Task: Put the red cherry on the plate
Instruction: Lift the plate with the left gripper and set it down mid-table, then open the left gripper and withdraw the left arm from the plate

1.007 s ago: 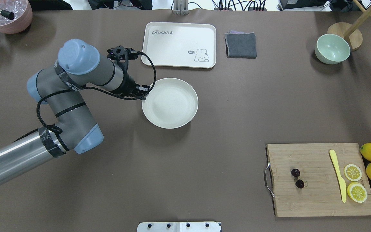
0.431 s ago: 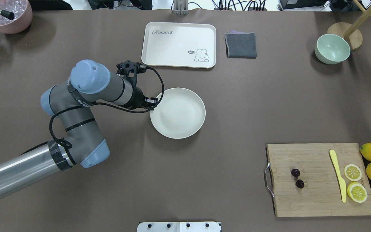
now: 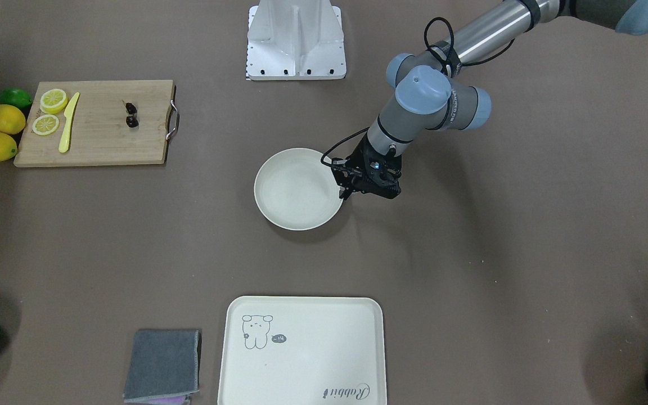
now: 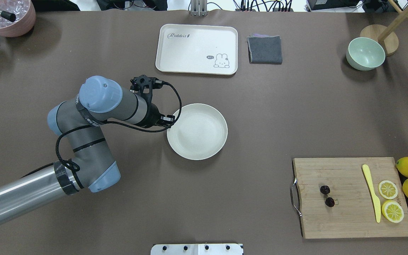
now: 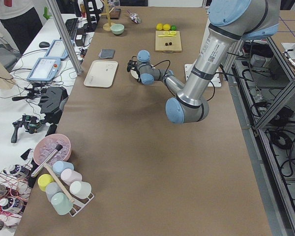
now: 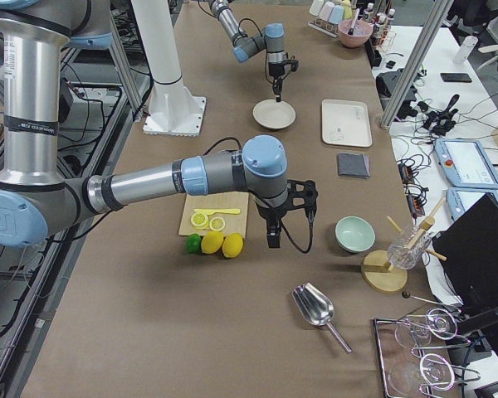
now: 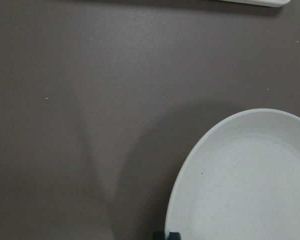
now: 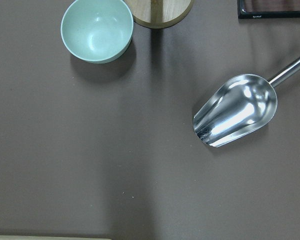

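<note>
The left hand [image 3: 344, 190] is closed on the rim of the plate [image 4: 197, 131], in the middle of the worktop [image 4: 260, 117]. The red cherry [image 4: 327, 195] lies on the wooden cutting board [image 4: 352, 216], well apart from the plate. For the right hand [image 6: 271, 240], I cannot tell if it is open.

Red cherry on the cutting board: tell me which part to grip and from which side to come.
Grip one round fruit of the red cherry across its body, straight down from above. The pair lies flat on the cutting board, bare wood around it, and the stem looks too thin to pinch.
</note>
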`<action>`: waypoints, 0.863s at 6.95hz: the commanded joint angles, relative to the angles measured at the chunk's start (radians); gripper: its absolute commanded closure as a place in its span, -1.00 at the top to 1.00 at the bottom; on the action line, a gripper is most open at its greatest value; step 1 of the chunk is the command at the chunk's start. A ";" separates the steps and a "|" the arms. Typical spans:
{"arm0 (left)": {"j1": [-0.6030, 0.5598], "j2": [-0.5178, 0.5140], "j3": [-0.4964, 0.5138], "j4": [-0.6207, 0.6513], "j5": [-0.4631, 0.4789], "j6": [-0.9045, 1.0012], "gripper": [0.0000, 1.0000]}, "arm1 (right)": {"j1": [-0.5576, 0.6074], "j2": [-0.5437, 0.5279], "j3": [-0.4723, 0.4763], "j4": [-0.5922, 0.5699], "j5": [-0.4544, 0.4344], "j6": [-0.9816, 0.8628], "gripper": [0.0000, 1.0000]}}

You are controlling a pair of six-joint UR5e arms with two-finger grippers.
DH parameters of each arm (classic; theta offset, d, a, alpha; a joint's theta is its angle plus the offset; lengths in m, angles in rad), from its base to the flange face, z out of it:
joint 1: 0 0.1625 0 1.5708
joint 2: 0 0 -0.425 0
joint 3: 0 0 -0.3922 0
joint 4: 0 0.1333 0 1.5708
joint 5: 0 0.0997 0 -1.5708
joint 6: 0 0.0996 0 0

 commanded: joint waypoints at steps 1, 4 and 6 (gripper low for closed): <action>0.017 0.000 0.000 -0.010 0.018 0.008 -0.28 | 0.001 -0.001 -0.004 0.002 -0.001 0.001 0.99; -0.054 0.001 -0.046 0.021 -0.058 0.017 0.95 | 0.013 0.005 0.007 -0.006 0.002 0.006 0.98; -0.305 0.008 -0.093 0.259 -0.248 0.244 0.94 | 0.020 0.115 0.010 -0.163 0.002 0.004 0.98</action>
